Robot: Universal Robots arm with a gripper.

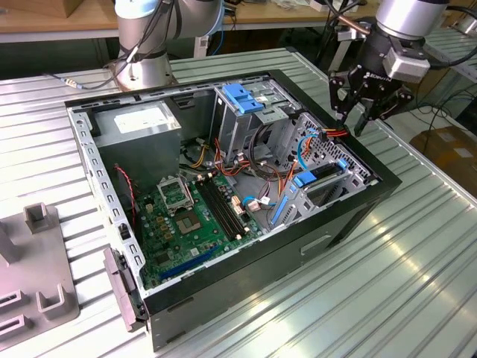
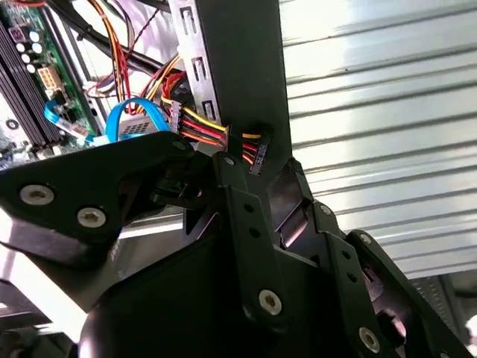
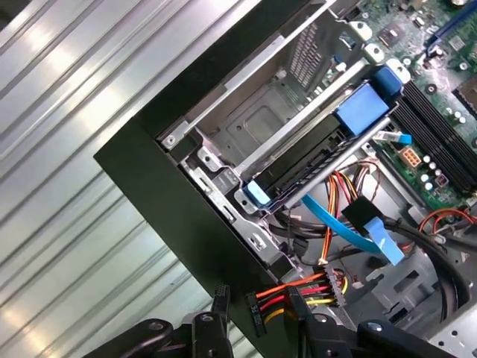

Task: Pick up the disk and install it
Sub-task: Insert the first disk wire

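1. Metal table (image 1: 417, 283) with long ribs holds the open computer case (image 1: 350, 216), and I can look down at the green board (image 1: 186, 216) inside it.
2. I see the disk (image 3: 309, 153) lying in the metal bay (image 3: 253, 119) at the corner of the case. It is a dark slab with bright blue plastic at both ends.
3. In the exterior view the disk (image 1: 326, 173) is toward the exterior view's right, close to the case wall.
4. My gripper (image 1: 359, 119) hangs over the case rim, near the disk but not touching it.
5. In both wrist views the gripper (image 3: 257, 306) (image 2: 261, 175) has its fingers apart, and I see nothing held between them.
6. I see a black plug (image 3: 256, 309) with red, orange and yellow wires just beside the fingertips.
7. A thin blue cable (image 3: 328, 216) runs next to the disk.
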